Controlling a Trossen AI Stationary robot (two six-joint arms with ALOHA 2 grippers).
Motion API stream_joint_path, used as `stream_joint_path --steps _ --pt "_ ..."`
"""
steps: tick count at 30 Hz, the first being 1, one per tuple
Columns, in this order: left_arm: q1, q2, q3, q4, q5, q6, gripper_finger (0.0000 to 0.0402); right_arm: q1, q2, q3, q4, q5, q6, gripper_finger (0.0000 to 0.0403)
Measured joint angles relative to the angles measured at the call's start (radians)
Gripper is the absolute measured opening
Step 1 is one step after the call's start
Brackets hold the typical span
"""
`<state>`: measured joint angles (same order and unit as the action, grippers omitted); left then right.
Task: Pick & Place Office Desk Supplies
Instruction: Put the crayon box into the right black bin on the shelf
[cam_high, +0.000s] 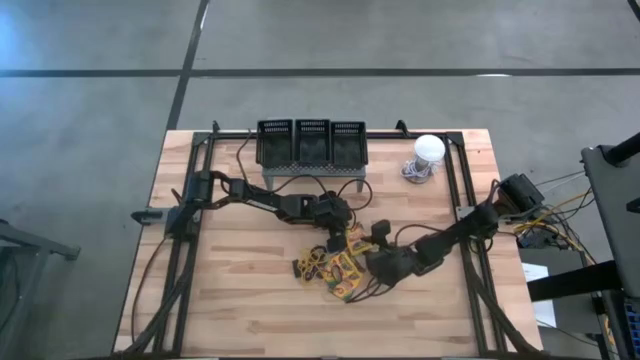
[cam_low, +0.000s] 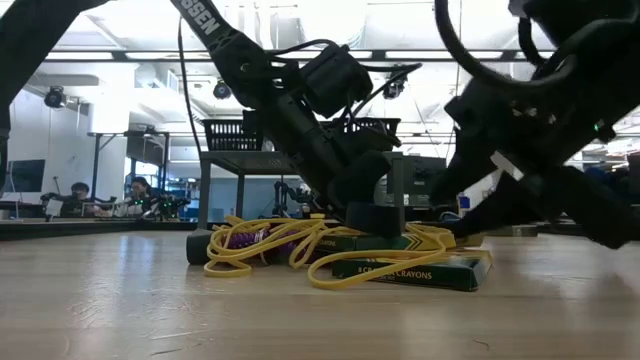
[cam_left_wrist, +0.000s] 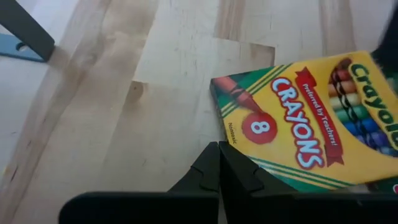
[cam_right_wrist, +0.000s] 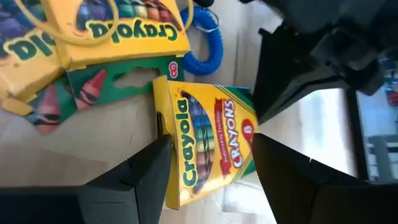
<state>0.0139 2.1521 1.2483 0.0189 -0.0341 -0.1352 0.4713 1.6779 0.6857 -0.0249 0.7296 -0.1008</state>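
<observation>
A yellow-and-green crayon box (cam_right_wrist: 208, 140) lies at the right of a pile of crayon boxes (cam_high: 338, 268) and yellow rubber bands (cam_low: 260, 245) in the table's middle. Two other boxes (cam_right_wrist: 112, 31) and a blue band (cam_right_wrist: 208, 46) lie just to its left. My left gripper (cam_left_wrist: 219, 155) is shut, its tips down at this box's corner. My right gripper (cam_right_wrist: 211, 168) is open, one finger on each side of the box's other end; I cannot tell whether either finger touches it. My left gripper's shut fingertips (cam_left_wrist: 214, 165) meet the crayon box at the corner beside its red "8" mark (cam_left_wrist: 239, 146). They come slanting down from the table's left. Whether they press on the box or only stand against its edge, I cannot tell.
A black three-bin perforated stand (cam_high: 312, 145) sits at the far edge, with a white dome-shaped object (cam_high: 428, 152) and its cable to its right. Bare wood lies near the front edge (cam_high: 300, 320). People sit at desks in the room behind (cam_low: 80, 195).
</observation>
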Motion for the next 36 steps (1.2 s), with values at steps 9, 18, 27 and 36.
stream_joint_path --steps 9,18,27,36 --pt "-0.002 0.0 -0.01 0.014 0.025 0.008 0.0003 -0.002 -0.002 0.091 -0.182 -0.061 0.049 0.0219" --pt "-0.011 0.0 -0.011 0.018 0.055 0.006 0.0003 -0.001 -0.003 0.093 -0.178 -0.153 0.092 0.0219" --pt "-0.013 0.0 -0.011 0.018 0.061 0.004 0.0003 0.015 -0.015 0.1 -0.181 -0.218 0.077 0.0219" --pt "-0.013 0.0 -0.012 0.018 0.06 0.004 0.0004 0.074 0.008 0.071 -0.142 -0.283 0.17 0.0219"
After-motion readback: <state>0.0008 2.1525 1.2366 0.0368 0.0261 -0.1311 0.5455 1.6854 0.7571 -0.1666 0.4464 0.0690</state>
